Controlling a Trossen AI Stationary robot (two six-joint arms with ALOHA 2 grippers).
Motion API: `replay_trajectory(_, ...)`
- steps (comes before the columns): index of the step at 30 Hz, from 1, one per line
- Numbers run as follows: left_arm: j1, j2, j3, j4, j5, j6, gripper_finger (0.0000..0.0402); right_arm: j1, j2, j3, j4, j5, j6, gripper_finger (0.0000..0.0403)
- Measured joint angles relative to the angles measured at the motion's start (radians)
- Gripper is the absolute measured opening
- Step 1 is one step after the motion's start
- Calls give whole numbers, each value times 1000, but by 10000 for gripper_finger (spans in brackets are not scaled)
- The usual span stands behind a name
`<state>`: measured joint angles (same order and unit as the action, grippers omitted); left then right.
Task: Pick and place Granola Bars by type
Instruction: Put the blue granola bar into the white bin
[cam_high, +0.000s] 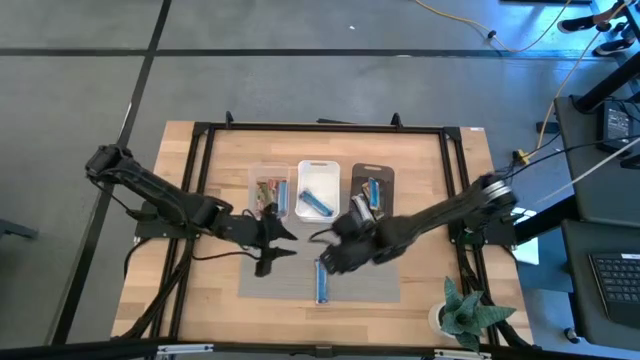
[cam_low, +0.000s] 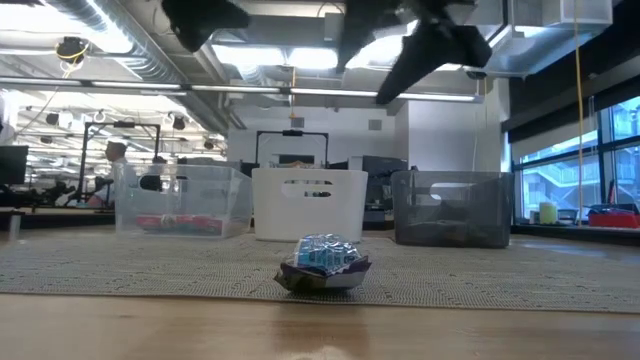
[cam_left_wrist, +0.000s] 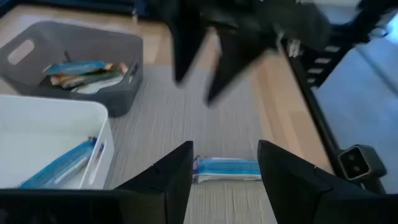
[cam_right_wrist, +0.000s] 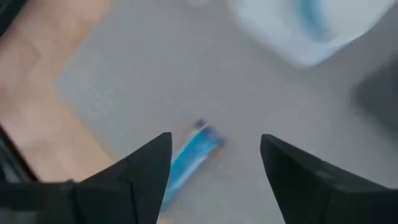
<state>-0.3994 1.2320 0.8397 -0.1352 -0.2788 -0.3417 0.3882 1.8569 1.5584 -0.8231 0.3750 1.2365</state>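
a: where's my right end effector (cam_high: 322, 258)?

b: reaching in from the right, hanging over the mat (cam_high: 365, 288) just above the blue bar (cam_high: 322, 281), fingers spread wide, holding nothing.

a: and my left end effector (cam_high: 283, 240)?

b: stretched across from the left, above the mat near the clear bin (cam_high: 268, 190), fingers part open, empty. the other bars lie in the three bins on the counter (cam_high: 225, 290).

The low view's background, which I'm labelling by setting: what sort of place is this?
Probably a robotics lab or industrial workshop. Behind the wooden table run exposed ceiling ducts with strip lights, workbenches with equipment stand at the back, and large windows line one side. Three bins sit on the table.
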Motion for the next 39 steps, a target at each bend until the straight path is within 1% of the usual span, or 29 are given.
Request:
replay_trajectory(4, -14, -73, -125, 134, 10, 15, 171, 17, 160, 139, -5, -61, 70, 249)
replay_trajectory(6, -14, -101, -172, 156, 12, 13, 172, 23, 234, 208, -9, -88, 97, 249)
replay_trajectory(9, -11, -122, -213, 169, 4, -2, 173, 31, 329, 308, -64, -103, 139, 249)
replay_trajectory(14, -13, -126, -237, 168, 10, -14, 171, 48, 450, 457, -273, -123, 260, 249)
replay_trajectory(16, -13, -125, -236, 171, 15, -14, 172, 55, 480, 497, -358, -141, 310, 249)
replay_trajectory(17, -13, -125, -236, 170, 17, -14, 173, 57, 494, 513, -370, -146, 332, 249)
replay_trajectory(21, -13, -124, -236, 171, 19, -14, 172, 63, 534, 536, -353, -168, 355, 249)
replay_trajectory(30, -13, -124, -236, 170, 19, -16, 173, 61, 537, 540, -300, -162, 360, 249)
replay_trajectory(36, -13, -124, -236, 167, 19, -38, 171, 61, 537, 481, -188, -160, 360, 249)
replay_trajectory(39, -13, -124, -236, 167, 19, -39, 173, 61, 537, 452, -169, -165, 360, 249)
